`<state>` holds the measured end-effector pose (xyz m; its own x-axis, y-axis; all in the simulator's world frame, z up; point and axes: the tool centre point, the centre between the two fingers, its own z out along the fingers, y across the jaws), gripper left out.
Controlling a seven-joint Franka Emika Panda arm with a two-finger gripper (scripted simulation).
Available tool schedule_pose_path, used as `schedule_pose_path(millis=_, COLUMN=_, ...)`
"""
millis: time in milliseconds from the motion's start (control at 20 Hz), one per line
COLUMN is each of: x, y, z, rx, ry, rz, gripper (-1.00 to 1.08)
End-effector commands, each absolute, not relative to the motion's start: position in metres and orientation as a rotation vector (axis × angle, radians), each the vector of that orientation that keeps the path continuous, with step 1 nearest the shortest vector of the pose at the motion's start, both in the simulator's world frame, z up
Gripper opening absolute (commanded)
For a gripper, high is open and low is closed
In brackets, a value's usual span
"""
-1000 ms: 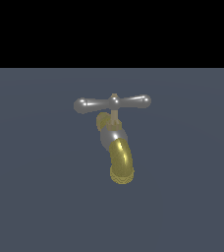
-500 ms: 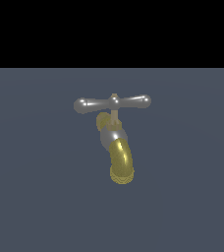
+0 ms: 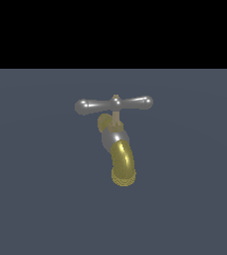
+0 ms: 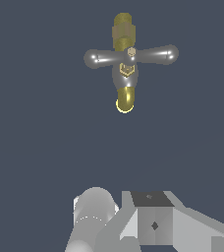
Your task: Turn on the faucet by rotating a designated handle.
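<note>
The faucet [image 3: 116,142] stands on the dark grey floor in the middle of the exterior view, its curved brass-yellow spout [image 3: 123,164] bending toward the camera. The handle [image 3: 114,103], a slim silver crossbar with bulbous ends and a small central knob, lies level across the stem. From above in the wrist view, the handle [image 4: 130,55] crosses the faucet's grey body and the spout [image 4: 125,101] shows as a yellow curve. No gripper fingers appear in either view, and nothing touches the faucet.
Grey robot arm parts [image 4: 153,224], a cylinder and a boxy link, fill the wrist view's edge well away from the faucet. The plain dark grey floor [image 3: 46,199] surrounds the faucet.
</note>
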<state>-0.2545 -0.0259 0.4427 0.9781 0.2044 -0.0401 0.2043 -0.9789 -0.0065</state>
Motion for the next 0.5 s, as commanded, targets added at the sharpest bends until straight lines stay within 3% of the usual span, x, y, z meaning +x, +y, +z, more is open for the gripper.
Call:
schedule_pose_path(millis=0, x=-0.253, y=-0.033, z=0.434, rx=-3.111, ry=-0.414, rz=0.062, gripper=-1.00)
schedule_pose_path(millis=450, x=-0.242, y=-0.059, z=0.401, rx=-3.050, ry=-0.743, rz=0.056, gripper=-1.00)
